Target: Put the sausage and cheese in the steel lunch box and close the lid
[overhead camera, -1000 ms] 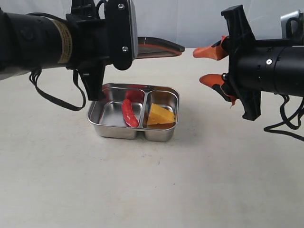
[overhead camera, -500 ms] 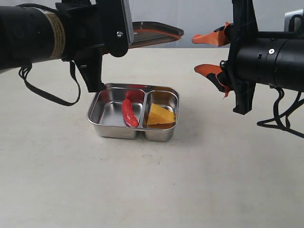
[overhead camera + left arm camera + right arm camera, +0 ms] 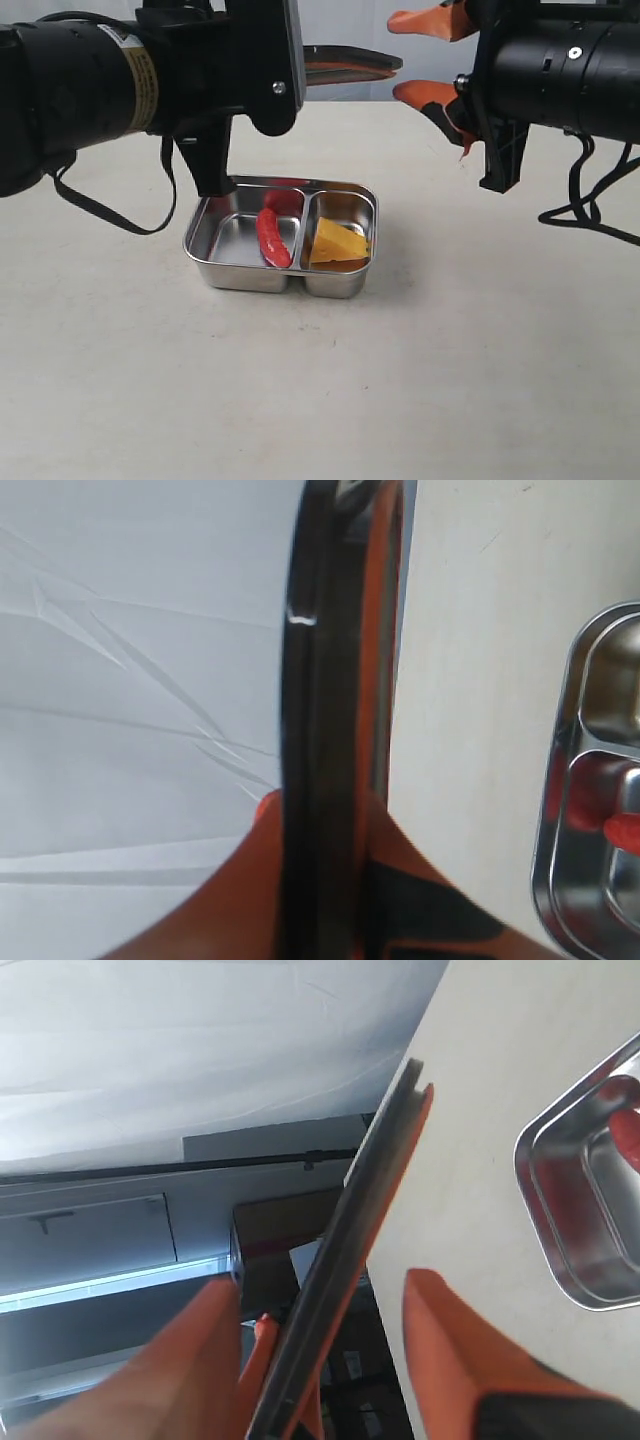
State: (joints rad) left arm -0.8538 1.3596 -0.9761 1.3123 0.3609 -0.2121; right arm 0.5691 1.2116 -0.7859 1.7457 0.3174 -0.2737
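The steel lunch box (image 3: 345, 288) sits open on the table with the red sausage (image 3: 270, 238) in its left compartment and the yellow cheese (image 3: 338, 243) in its right one. Above and behind it the dark lid (image 3: 352, 62) hangs almost level, orange seal facing down. My left gripper (image 3: 325, 865) is shut on one end of it. My right gripper (image 3: 416, 58) is open, and the lid's free end points into its gap. In the right wrist view the lid (image 3: 345, 1250) runs between the orange fingers (image 3: 455, 1360); touching cannot be told. The lunch box (image 3: 560, 1200) shows beyond.
Black cables (image 3: 110, 210) (image 3: 600, 215) hang in loops under the left arm and the right arm. A white backdrop stands behind the table. Cardboard boxes (image 3: 285, 1230) lie past the table's far edge.
Both arms have risen. The lid went up and a little right in the left gripper. The right gripper climbed and shifted left, so its open fingers now bracket the lid's free end.
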